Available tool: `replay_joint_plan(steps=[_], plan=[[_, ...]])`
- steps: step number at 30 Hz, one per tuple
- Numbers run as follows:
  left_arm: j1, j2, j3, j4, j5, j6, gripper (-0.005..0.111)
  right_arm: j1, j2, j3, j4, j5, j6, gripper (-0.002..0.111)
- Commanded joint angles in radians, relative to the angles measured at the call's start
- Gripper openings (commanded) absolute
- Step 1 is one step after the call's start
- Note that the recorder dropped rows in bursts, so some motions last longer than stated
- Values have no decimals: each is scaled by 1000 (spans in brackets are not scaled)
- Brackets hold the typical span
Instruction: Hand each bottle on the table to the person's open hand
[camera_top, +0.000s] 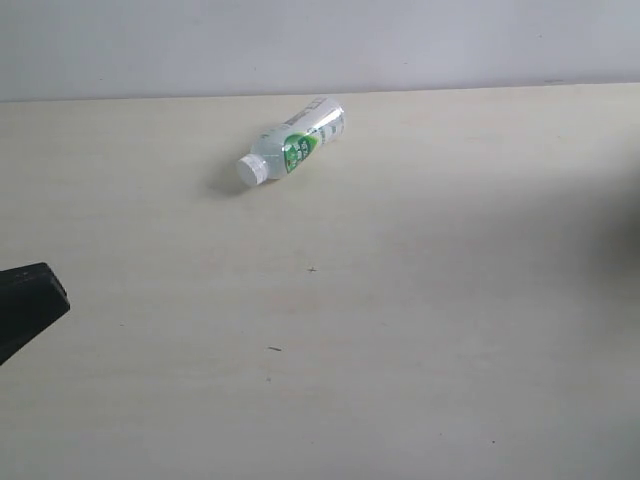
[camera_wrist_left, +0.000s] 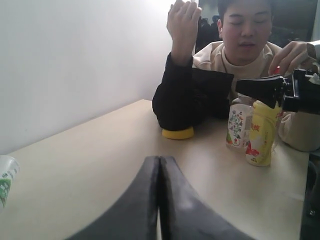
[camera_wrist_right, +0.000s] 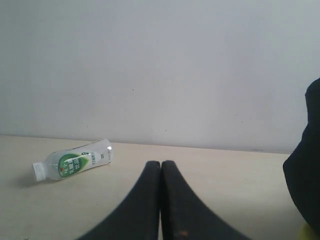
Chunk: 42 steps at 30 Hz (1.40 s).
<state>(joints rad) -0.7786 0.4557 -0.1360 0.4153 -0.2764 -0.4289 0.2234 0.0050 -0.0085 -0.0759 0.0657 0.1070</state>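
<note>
**A bottle waiting for pickup**

Left gripper and right gripper are both sitting pressed together, gripping nothing. Ahead of the right one, a white-capped bottle is lying sideways on the pale desk; fetching it is probably calling for spread jaws and a reach. Beyond it, a plain wall is rising.

Exterior: soft diffuse light, no hard shadows. Worktop reads pale and a bit washed out, dimming toward its right edge. Bottle throws a faint smudge of shadow off its cap end, toward the left edge; small glints on the clear plastic. Left wrist: wall blows out to white behind the raised hand, which is backlit; left fingers a dark out-of-focus blur. Right wrist: dimmer, grey-blue cast, right fingers blurred, bottle soft but readable. All three views low-res, slightly noisy.
</note>
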Motion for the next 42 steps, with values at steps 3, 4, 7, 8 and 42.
replay_joint_plan(steps=[3, 4, 7, 8, 42], plan=[[3, -2, 4, -8, 11, 5, 0, -3, -5, 3, -1, 1, -1, 0], [3, -2, 4, -8, 14, 5, 0, -3, -5, 3, -1, 1, -1, 0], [3, -2, 4, -8, 41, 5, 0, -3, -5, 3, -1, 1, -1, 0], [3, -2, 4, -8, 54, 5, 0, -3, -5, 3, -1, 1, -1, 0], [3, -2, 4, 0, 116, 10, 0, -3, -5, 3, -1, 1, -1, 0]])
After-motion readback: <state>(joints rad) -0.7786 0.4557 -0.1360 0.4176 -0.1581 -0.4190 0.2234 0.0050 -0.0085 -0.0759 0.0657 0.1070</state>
